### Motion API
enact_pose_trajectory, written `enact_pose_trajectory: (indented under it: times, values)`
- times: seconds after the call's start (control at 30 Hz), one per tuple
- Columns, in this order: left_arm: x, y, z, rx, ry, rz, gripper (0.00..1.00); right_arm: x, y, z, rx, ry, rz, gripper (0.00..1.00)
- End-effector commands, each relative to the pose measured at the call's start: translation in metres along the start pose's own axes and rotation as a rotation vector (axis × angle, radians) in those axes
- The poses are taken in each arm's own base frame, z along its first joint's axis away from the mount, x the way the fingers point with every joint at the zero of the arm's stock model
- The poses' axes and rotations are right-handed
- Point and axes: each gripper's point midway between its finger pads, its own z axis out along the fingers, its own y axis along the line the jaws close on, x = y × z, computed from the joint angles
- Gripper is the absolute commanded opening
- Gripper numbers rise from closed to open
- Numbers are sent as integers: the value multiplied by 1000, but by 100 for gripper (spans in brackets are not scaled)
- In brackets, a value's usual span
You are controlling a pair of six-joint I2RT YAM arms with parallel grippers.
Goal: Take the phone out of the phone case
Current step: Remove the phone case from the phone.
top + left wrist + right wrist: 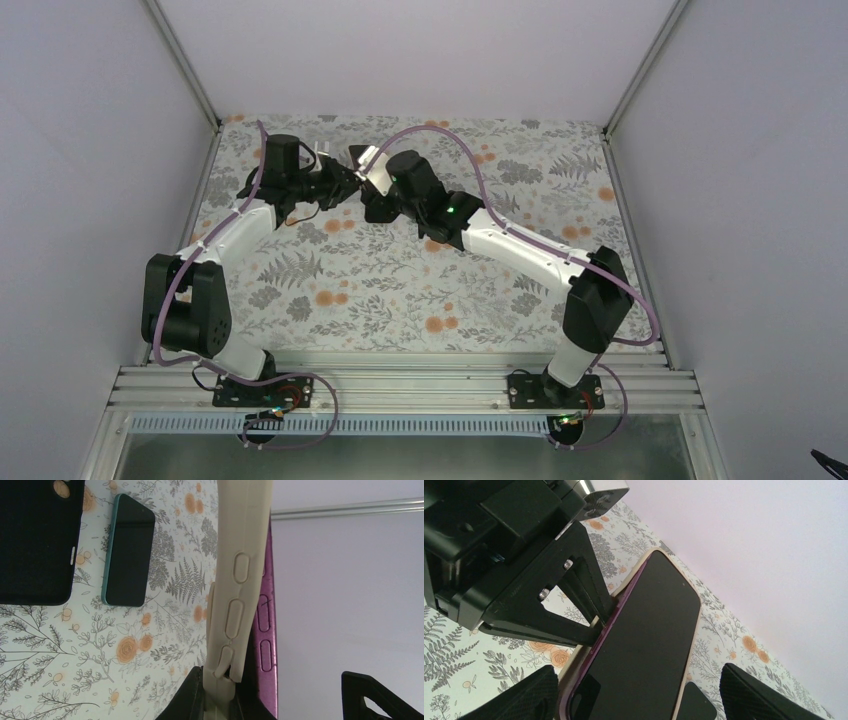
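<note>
My left gripper point(219, 700) pinches shut on the edge of the beige case point(242, 555), held above the table point(100, 680). The purple phone point(644, 635) sits in it, between the spread-open fingers of my right gripper point(644, 702).

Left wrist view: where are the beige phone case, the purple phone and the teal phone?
beige phone case point(245, 530), left wrist view, side wall above the button covers.
purple phone point(269, 635), left wrist view, side edge between buttons.
teal phone point(129, 550), left wrist view, middle of screen.
</note>
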Motion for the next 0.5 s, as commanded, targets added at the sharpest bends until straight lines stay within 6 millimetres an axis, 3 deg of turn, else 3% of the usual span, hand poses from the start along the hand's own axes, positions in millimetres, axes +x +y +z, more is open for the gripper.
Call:
enact_pose_trajectory:
  times: [0.0, 0.47]
  values:
    - [-4, -21, -4, 55, 2, 55, 2, 2, 0, 4, -4, 6, 27, 77]
    - [-1, -25, -6, 73, 8, 54, 2, 23, -10, 21, 97, 56, -10, 75]
